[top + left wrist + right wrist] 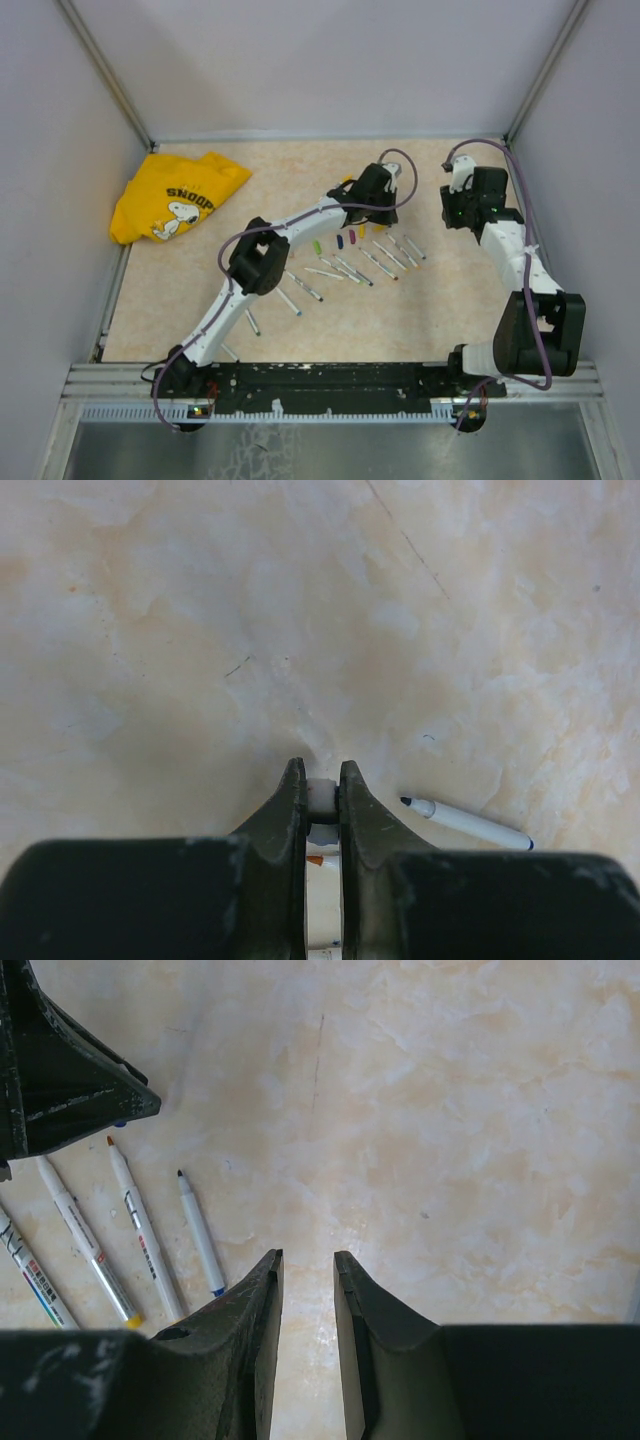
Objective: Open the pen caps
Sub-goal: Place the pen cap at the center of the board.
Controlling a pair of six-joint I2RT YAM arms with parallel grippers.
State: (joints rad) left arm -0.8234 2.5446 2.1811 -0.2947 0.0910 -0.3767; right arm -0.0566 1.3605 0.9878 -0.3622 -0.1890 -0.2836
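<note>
**Fig.** Your left gripper [321, 778] is letting go of a blue pen [321, 798] cap, already pulled off its pen. Your right gripper [308, 1260] hangs empty, jaws slightly apart. Loose pen caps [338, 241] lie beside the left gripper. The table [440, 310] offers room rightward, and the side wall [590, 200] stands close.

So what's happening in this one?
The left gripper is letting go of what looks like a blue pen cap. The right gripper hangs nearby, jaws apart and empty. Several pens lie uncapped on the table, with a few loose caps beside them.
</note>
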